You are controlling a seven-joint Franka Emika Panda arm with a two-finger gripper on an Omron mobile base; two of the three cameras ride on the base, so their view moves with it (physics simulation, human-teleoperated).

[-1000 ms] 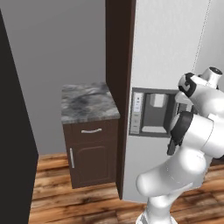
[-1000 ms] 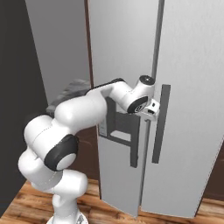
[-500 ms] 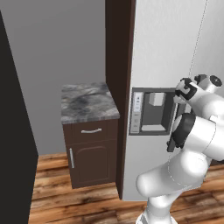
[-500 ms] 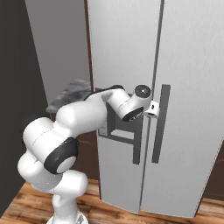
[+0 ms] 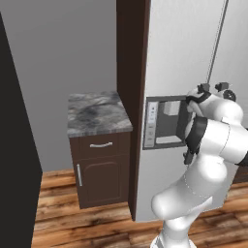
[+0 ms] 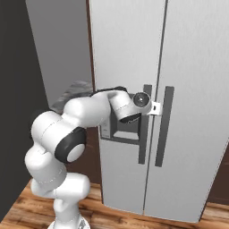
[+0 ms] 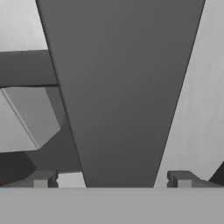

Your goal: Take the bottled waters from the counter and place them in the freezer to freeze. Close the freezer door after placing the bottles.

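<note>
Silver freezer door (image 6: pixel 127 67) (closed)

No legible text, labels or numbers anywhere.

Home kitchen, silver refrigerator (image 6: pixel 179 53), marble-topped cabinet (image 5: pixel 97 114), wood floor (image 5: pixel 87 223)

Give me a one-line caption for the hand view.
Open gripper straddling the freezer door's long dark handle, fingertips either side, not yet closed.
</note>
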